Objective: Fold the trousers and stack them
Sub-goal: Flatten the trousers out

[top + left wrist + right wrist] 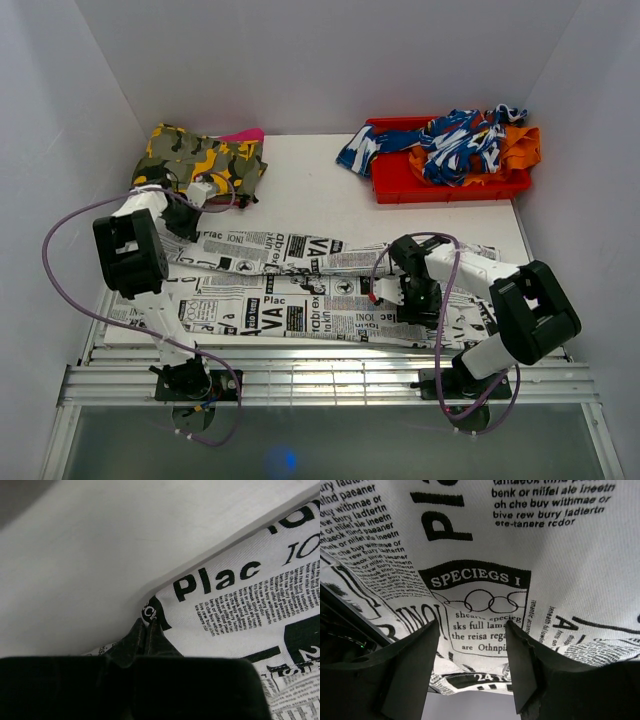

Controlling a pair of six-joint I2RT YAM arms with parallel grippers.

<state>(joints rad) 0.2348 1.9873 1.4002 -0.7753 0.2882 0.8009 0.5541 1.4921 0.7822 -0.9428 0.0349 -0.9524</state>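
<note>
A: Where are the trousers [300, 290] to be found?
B: They are spread flat on the white table [310, 190], across the lower middle of the top view, from near the left edge to near the right edge. Two long printed bands are seen, one above the other in the frame.
A: What is made of the left gripper [187, 222]?
B: It is placed at the upper left end of the upper band, just beside the camouflage garment [200, 160]. In its wrist view the fingertips [161, 639] are pressed together low in the frame. A corner of the printed cloth is pinched between them, and bare table fills the upper left.
A: And the right gripper [405, 298]?
B: It is pointed down onto the cloth right of centre. In its wrist view the fingers [415, 670] are held apart at the lower left and lower right. The printed cloth is seen between them; the jaws are parted and the cloth is not clamped.
A: What else is shown?
B: A red bin [400, 188] is set at the upper right, well apart from the trousers. A blue-and-white garment [440, 140] and an orange cloth [520, 150] are heaped in it.
</note>
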